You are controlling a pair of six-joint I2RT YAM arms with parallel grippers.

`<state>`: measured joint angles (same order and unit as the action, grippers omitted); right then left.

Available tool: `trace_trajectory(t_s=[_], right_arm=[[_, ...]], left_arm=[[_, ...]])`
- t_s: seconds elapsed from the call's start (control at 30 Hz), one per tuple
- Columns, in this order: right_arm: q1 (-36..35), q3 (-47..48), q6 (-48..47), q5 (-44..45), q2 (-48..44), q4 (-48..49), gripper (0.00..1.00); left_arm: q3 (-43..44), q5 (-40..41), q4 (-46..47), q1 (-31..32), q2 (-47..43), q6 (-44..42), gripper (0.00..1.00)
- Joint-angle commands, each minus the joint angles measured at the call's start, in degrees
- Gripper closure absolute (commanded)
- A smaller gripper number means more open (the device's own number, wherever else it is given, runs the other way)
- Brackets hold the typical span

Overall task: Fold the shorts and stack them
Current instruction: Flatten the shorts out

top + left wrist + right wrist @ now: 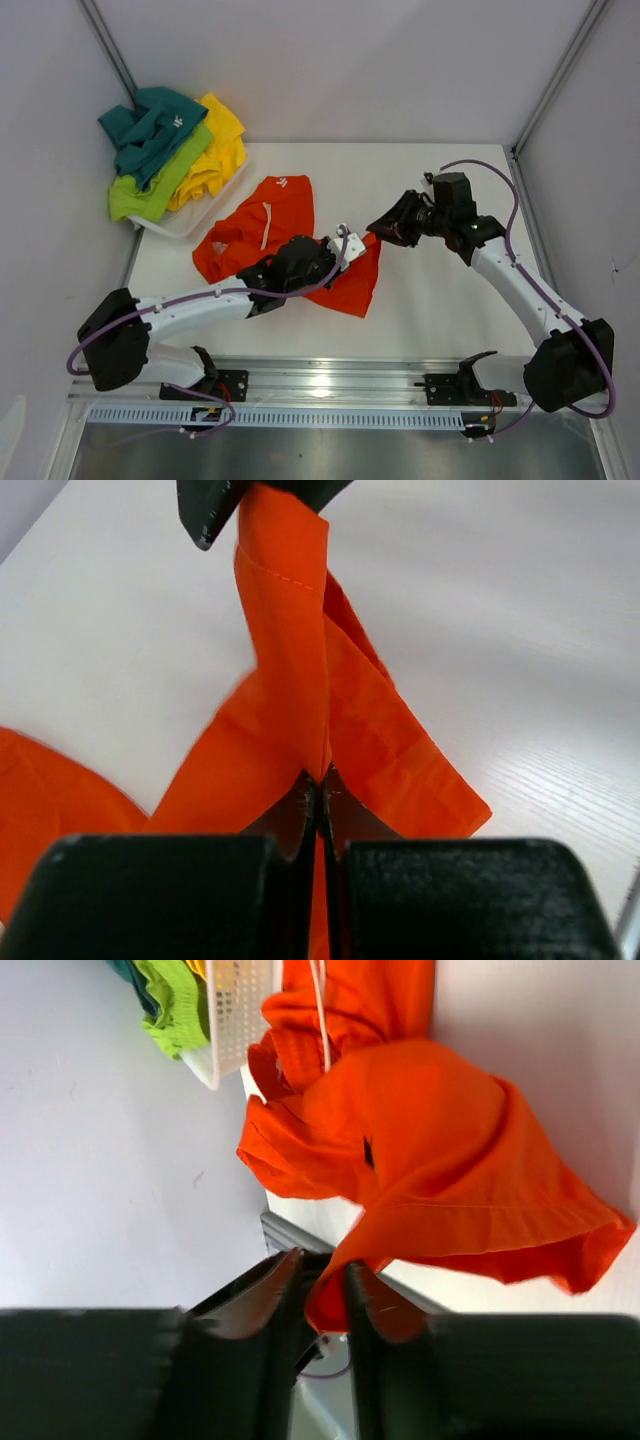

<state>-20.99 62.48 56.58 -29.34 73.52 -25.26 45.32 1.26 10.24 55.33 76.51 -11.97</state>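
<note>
orange fabric first: found the orange shorts (pixel 262 225) crumpled in the middle of the desk (pixel 430 300), right hem lifted off the surface. saw the left gripper (pixel 320 792) clamped tight on a fold of that hem, no gap between jaws. caught the right gripper (pixel 322 1285) pinching the hem's far end, jaws narrow with cloth between. spotted the teal shorts (pixel 155 125), lime shorts (pixel 150 190) and yellow shorts (pixel 222 140) heaped in the white basket (pixel 190 225) at the far left corner, apart from the orange pair.
</note>
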Motion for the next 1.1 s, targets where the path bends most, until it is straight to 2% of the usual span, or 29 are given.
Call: trace_trajectory(t_s=[0.0,0.13,0.23,0.3,0.47,0.67,0.87,1.0,1.07], right_arm=[[1.6,-2.0,-9.5,-0.2,-2.8,6.1,0.67],[1.8,-5.6,-15.9,0.0,-4.9,11.9,0.33],[1.7,-8.6,-19.8,-0.3,-7.5,16.7,0.24],[1.7,-10.4,-21.5,-0.9,-8.9,20.2,0.23],[2.0,-12.9,-24.1,-0.5,-12.4,20.2,0.23],[1.9,-18.6,-28.8,1.7,-21.3,23.0,0.23],[1.8,-21.6,-34.2,-4.7,-26.4,26.8,0.23],[0.6,-20.5,-38.8,-6.9,-25.9,22.6,0.28],[-0.4,-21.4,-38.9,-8.0,-26.5,23.7,0.3]], left_arm=[[3.1,-5.8,-2.5,-0.7,-5.4,1.9,1.0],[5.8,-7.9,-6.9,-1.5,-7.7,3.4,1.0],[8.2,-9.8,-9.7,-1.6,-7.7,4.3,1.0],[10.1,-10.5,-11.6,-1.6,-7.3,4.8,1.0],[14.0,-9.6,-17.2,-1.7,-4.5,5.5,1.0],[14.4,-9.2,-17.4,-1.7,-2.9,5.5,1.0],[14.9,-9.3,-17.7,-1.7,-2.9,5.5,1.0],[14.9,-9.3,-17.9,-1.7,-3.1,5.2,1.0],[14.9,-9.3,-18.1,-1.7,-3.3,5.1,1.0]])
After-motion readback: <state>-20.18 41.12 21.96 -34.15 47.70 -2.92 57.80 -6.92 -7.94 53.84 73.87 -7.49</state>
